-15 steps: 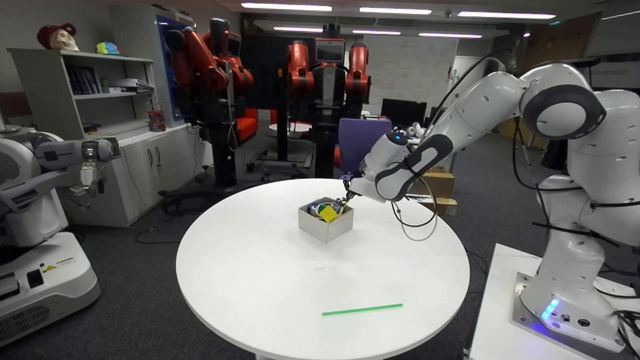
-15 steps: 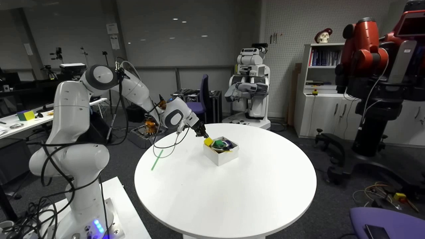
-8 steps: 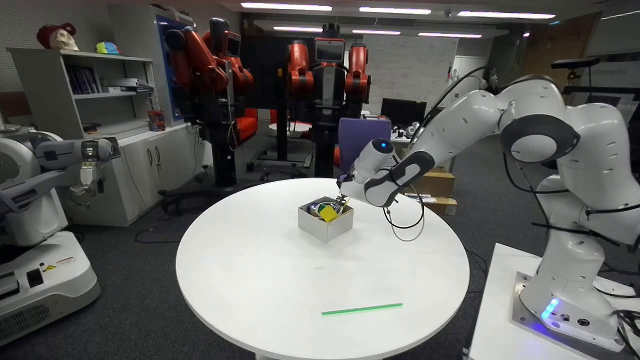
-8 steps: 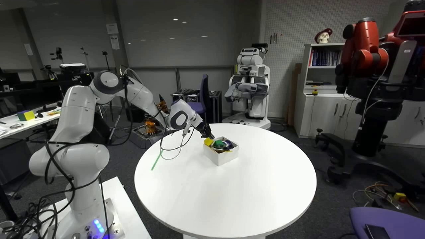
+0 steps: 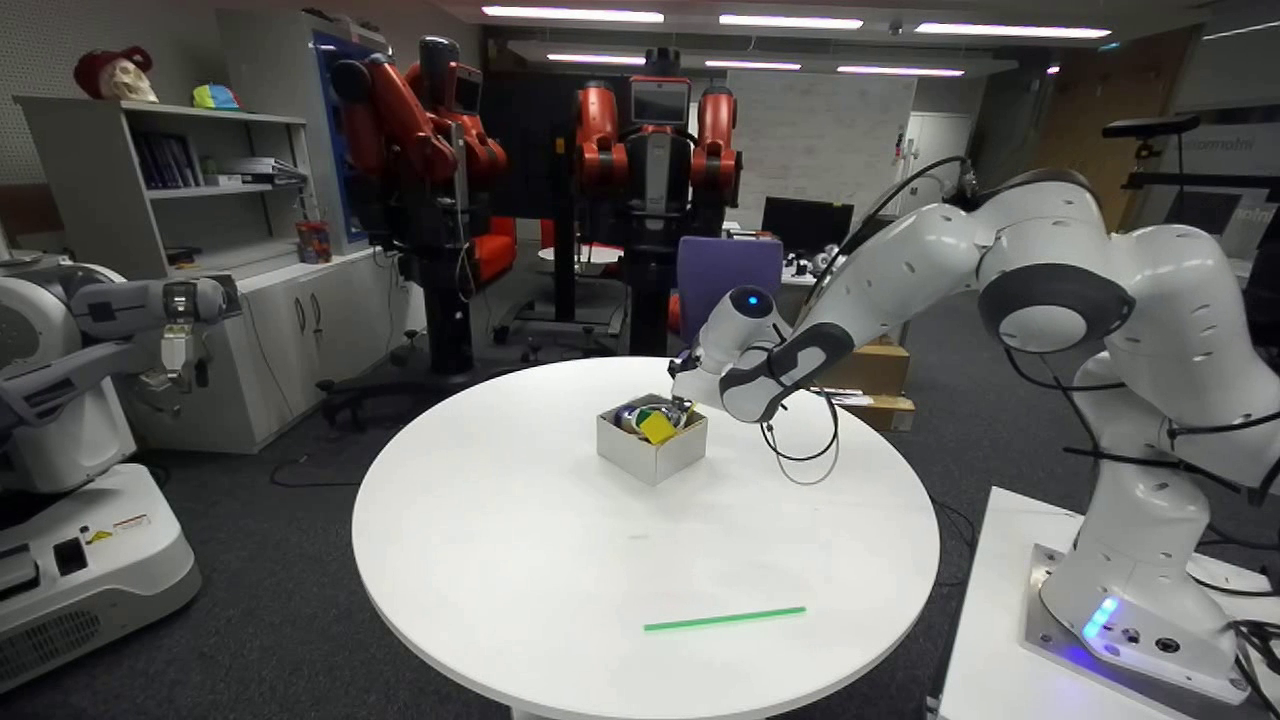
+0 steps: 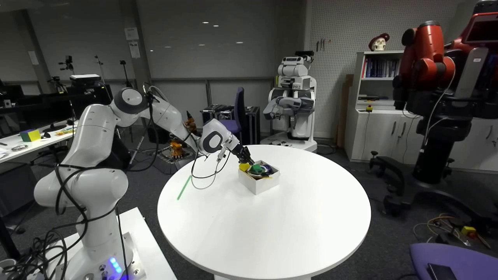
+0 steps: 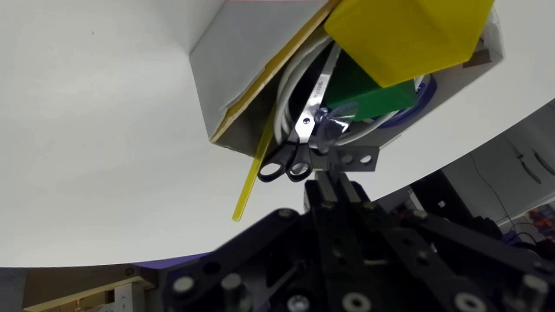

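In an exterior view, hanging right at the box [image 5: 630, 454] mid-frame. In an exterior view, near center by the yellow block [image 6: 244, 167]. Wrist view: got a bracket [image 7: 356, 165] pinched in the gripper [image 7: 333, 174], just right of center.

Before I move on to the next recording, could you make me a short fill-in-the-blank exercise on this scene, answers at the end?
In the wrist view, the gray bracket at the tips of the tool is pierced by two ____.
The handles of the scissors are coloured ____.
The block partly hiding the green block is coloured ____.
The strip lying on the table outside the box is coloured ____.

Missing words: holes, black, yellow, green.
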Controlling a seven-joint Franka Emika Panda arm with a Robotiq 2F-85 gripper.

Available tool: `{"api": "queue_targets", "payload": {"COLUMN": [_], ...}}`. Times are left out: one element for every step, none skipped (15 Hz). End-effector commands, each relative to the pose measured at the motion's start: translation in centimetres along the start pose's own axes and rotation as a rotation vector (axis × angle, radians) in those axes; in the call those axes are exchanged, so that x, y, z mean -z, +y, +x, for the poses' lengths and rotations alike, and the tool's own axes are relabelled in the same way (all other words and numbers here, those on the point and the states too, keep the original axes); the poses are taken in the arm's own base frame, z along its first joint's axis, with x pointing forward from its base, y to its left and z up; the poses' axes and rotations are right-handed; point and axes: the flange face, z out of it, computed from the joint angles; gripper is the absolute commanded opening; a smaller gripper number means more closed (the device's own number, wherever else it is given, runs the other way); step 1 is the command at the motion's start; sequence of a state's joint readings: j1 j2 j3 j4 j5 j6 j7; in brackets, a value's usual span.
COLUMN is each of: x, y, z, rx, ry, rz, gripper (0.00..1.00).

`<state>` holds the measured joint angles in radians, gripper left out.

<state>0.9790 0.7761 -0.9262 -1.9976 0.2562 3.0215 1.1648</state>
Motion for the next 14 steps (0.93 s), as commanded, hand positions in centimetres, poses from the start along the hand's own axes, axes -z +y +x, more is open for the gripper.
{"api": "queue_targets", "payload": {"x": [-0.4, -0.5, -0.6, -0.7, -0.6, -0.6, -0.4, -0.3, 0.0, 0.2, 0.5, 0.9, 1.4, 2.3], "y": [-0.8, -0.9, -0.9, -1.0, -1.0, -1.0, -1.0, -0.9, -0.9, -0.8, -0.7, -0.5, -0.5, -0.6], "z": [0.6, 0.4, 0.4, 0.3, 0.4, 0.4, 0.4, 0.5, 0.8, 1.2, 1.5, 1.8, 1.9, 1.9], "rx": [-0.004, -0.002, 0.000, 0.002, 0.002, 0.001, -0.002, -0.005, -0.008, -0.010, -0.012, -0.005, 0.007, 0.032], "ry": [0.021, 0.021, 0.025, 0.024, 0.025, 0.020, 0.014, 0.009, 0.003, -0.005, -0.018, -0.053, -0.094, -0.155], "rz": [-0.022, -0.021, -0.022, -0.022, -0.022, -0.021, -0.025, -0.027, -0.031, -0.037, -0.045, -0.054, -0.057, -0.055], "gripper": [0.32, 0.40, 0.47, 0.54, 0.62, 0.69, 0.77, 0.84, 0.91, 0.98, 1.00, 1.00, 1.00, 1.00]}}
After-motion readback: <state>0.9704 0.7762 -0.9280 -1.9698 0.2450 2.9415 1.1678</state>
